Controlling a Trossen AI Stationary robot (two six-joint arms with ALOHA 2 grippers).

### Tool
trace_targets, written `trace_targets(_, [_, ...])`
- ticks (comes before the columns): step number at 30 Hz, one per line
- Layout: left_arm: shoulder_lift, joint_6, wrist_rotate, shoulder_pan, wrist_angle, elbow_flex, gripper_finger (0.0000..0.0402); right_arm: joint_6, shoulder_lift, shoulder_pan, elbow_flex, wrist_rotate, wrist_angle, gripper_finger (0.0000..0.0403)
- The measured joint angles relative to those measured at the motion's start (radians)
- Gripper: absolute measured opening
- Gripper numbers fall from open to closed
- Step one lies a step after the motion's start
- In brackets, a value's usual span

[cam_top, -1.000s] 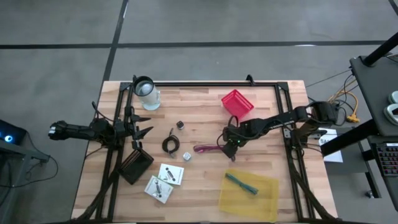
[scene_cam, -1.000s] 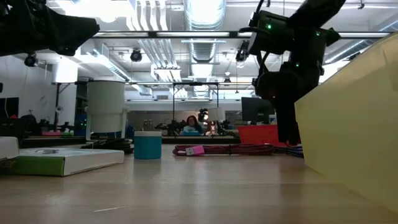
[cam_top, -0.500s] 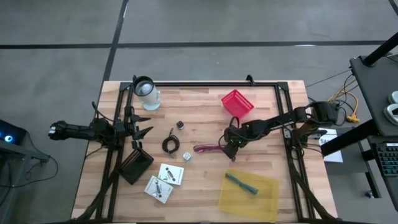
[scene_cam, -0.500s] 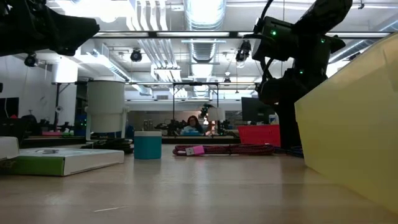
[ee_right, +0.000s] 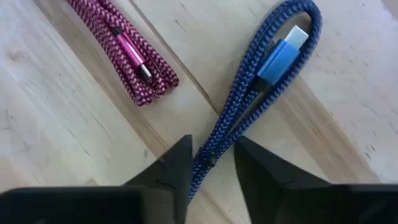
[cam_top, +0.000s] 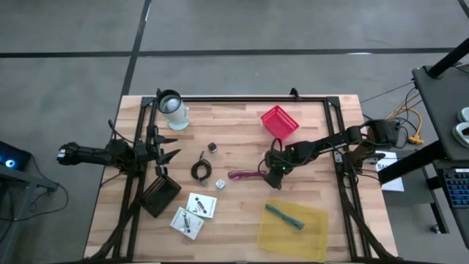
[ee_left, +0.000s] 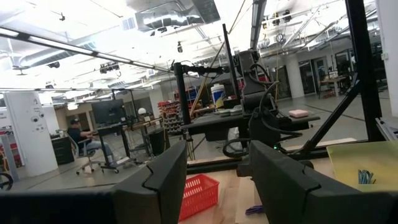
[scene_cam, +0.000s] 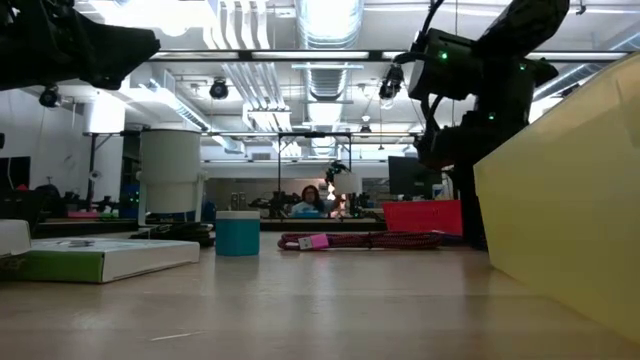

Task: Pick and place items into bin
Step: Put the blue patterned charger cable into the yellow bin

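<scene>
Just beside the red basket (cam_top: 279, 122), right gripper (ee_right: 210, 163) has narrowed its jaws around the blue cable (ee_right: 261, 87) on the table, pink cable (cam_top: 245, 175) alongside — pickup likely underway; left gripper (cam_top: 163, 147) waits half-open, empty.

Even, soft light is falling on the tabletop (cam_top: 242, 139) in the high view, and shadows under the things there are staying faint and short. In the low view ceiling lamps (scene_cam: 330, 20) are blowing out to white glare, and the arms are showing as dark silhouettes against them; the yellow bin (scene_cam: 560, 200) close to the lens is looking soft. The left wrist view is bright, with overexposed ceiling patches, its own fingers (ee_left: 168, 180) blurring and straight posts bowing near the edges. The right wrist view is evenly lit and sharp on the blue cable (ee_right: 261, 93), while its dark fingers (ee_right: 180, 165) are lying out of focus.
</scene>
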Motion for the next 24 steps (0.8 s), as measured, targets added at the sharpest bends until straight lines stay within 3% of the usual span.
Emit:
trace_targets(7, [0.000,0.000,0.000,0.000,0.000,0.000,0.0160,-0.011,0.000,0.000,-0.002,-0.003,0.000,0.0018])
trace_targets(18, [0.000,0.000,0.000,0.000,0.000,0.000,0.0160,-0.024,-0.036,-0.006,-0.004,-0.004,-0.047,0.0014])
trace_targets(24, [0.000,0.000,0.000,0.000,0.000,0.000,0.0160,-0.064,-0.100,-0.006,0.074,0.024,-0.217,0.0014])
